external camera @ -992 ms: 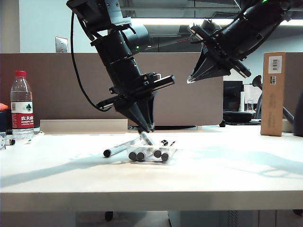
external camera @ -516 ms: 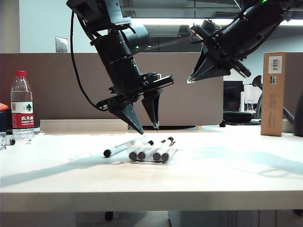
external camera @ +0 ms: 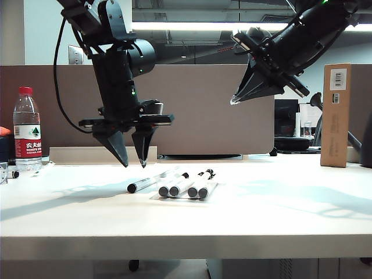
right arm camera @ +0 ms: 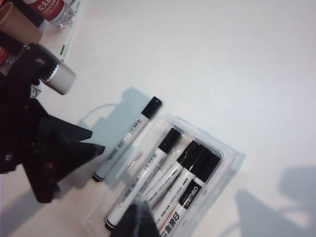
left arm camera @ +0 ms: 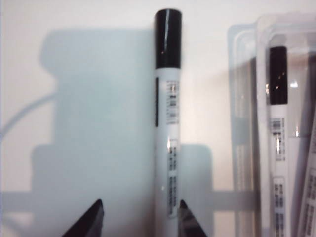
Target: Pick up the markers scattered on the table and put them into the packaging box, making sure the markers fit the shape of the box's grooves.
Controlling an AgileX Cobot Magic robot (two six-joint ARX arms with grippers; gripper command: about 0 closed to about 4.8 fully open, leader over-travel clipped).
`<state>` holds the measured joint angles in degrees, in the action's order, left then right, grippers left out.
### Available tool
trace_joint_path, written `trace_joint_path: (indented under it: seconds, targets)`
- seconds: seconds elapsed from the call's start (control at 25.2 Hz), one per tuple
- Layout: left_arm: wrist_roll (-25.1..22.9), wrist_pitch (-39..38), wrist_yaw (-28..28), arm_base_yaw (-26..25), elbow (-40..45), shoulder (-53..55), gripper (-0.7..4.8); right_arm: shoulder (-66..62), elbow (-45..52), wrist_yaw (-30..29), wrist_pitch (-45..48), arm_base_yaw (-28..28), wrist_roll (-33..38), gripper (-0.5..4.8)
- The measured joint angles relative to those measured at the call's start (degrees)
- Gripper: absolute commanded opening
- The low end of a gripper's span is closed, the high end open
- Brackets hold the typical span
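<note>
One marker lies loose on the white table, just beside the clear packaging box. Several markers lie side by side in the box's grooves. My left gripper hangs open a little above the table, over the loose marker's barrel, which lies close to one fingertip. Nothing is between its jaws. My right gripper is shut and empty, raised high over the box's right side.
A water bottle stands at the far left of the table. A tall brown carton stands at the far right. A low partition runs along the back. The left arm fills one side of the right wrist view.
My left gripper let go of a marker into the box, opened, and swung left to hang over the loose marker. The right arm has not moved.
</note>
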<state>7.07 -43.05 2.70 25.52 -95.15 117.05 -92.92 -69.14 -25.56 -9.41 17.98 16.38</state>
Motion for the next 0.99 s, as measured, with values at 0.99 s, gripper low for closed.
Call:
trace_joint_path:
  seconds: [0.99]
  targets:
    - [-5.9,-0.7,-1.2,0.1,-0.6,4.5,-0.05,0.0,0.0,0.0,1.3,0.0,0.0,-0.05]
